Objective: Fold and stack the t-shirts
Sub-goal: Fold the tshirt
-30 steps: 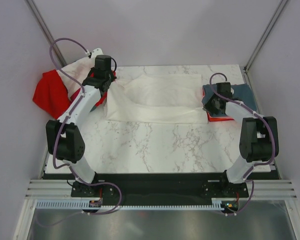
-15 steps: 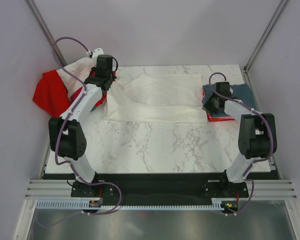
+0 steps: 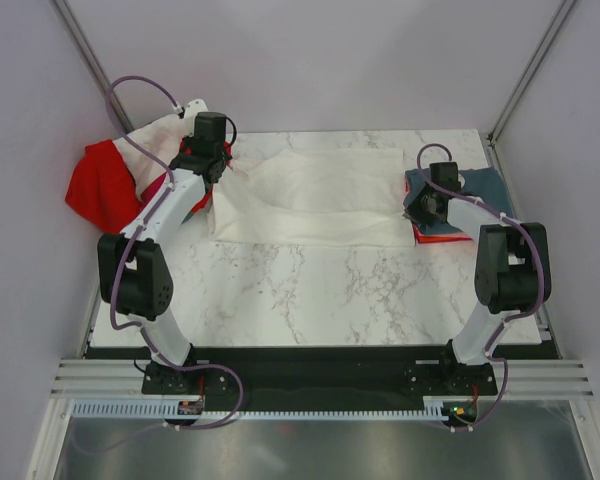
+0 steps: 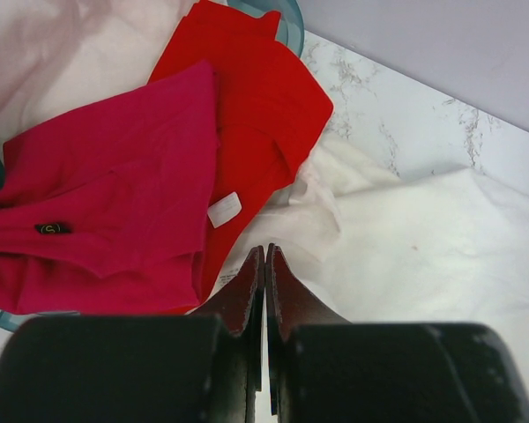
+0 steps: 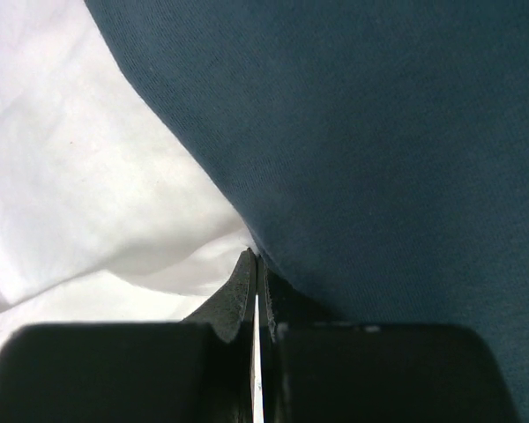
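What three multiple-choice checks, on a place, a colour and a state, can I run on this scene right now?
1. Where on the table is the slate-blue t-shirt? A far left; B far right; C near edge.
2. What colour is the t-shirt spread between the left pincer and the right pincer? A magenta; B slate-blue; C white.
3. How do the pincers stand? A both shut; B both open; C only the left open.
Answers: 1 B, it lies beside the right pincer at the far right; 2 C, the white t-shirt spans the far middle; 3 A, each wrist view shows the fingers pressed together.
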